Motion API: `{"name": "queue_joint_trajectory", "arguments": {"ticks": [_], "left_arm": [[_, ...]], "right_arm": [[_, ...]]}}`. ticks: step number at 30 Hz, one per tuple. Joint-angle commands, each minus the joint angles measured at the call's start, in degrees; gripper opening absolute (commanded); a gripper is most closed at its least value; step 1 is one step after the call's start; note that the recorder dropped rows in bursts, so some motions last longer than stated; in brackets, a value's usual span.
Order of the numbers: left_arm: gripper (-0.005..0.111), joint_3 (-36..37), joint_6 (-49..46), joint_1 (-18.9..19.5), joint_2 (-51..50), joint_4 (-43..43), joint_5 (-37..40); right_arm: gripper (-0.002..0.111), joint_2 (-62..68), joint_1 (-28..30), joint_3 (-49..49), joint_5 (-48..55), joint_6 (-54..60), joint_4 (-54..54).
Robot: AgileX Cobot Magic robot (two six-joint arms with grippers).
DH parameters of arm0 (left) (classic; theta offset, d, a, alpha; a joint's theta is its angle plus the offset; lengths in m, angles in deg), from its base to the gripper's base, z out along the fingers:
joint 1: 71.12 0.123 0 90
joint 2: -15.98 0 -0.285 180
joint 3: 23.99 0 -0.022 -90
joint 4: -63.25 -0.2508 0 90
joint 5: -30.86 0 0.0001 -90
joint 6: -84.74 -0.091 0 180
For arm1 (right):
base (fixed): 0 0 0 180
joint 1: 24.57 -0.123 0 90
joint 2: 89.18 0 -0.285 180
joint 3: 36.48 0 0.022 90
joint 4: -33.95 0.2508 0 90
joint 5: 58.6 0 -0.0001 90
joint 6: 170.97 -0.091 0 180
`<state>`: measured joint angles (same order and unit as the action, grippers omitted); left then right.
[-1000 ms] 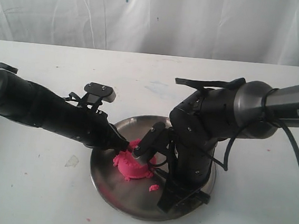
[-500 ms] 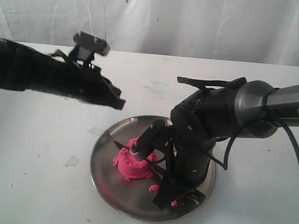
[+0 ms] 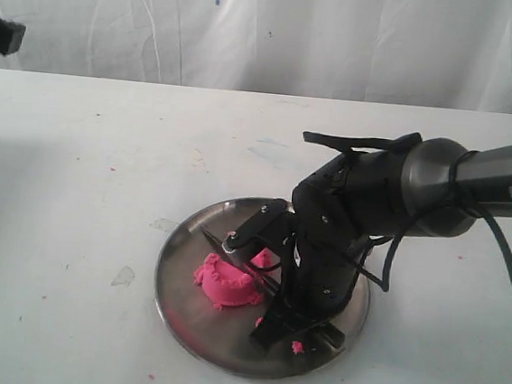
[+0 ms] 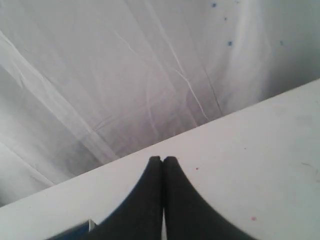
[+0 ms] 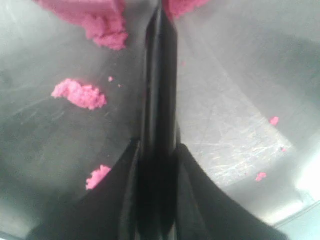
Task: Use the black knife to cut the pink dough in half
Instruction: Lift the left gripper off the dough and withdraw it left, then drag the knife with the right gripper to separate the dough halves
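The right claw is closed partway, clamping one black knife that runs straight out from its fingers. At the blade's far end sits the pink dough, one big lump on one side and a smaller piece on the other. Several crumbs lie beside the claw on the single steel plate beneath it. The left claw, well apart, is pressed shut and empty.

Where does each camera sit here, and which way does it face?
Exterior: off the arms, looking down on the table, plate, dough and right arm.
Left wrist: faces the curtain past the table edge; shut left jaws show.
Right wrist: low over the plate, looking along the knife toward the dough; right jaws clamp it.
Shared: exterior and right wrist both show plate and dough.
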<state>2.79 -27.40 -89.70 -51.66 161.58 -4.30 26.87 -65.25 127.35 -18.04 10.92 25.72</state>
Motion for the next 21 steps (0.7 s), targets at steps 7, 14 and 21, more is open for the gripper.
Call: {"name": "queue_joint_trajectory", "arguments": {"ticks": [7, 14, 21], "left_arm": [[0.0, 21.3, -0.6, 0.2, 9.2, 0.2, 20.9], [0.0, 21.3, -0.7, 0.2, 9.2, -0.6, 19.5], [0.0, 21.3, -0.7, 0.2, 9.2, -0.6, 19.5]], "right_arm": [[0.0, 0.5, 1.8, 0.2, -2.3, -10.3, -7.7], [0.0, 0.5, 1.7, 0.2, -3.2, 9.7, 13.1], [0.0, 0.5, 1.7, 0.2, -1.3, 22.4, 24.1]]}}
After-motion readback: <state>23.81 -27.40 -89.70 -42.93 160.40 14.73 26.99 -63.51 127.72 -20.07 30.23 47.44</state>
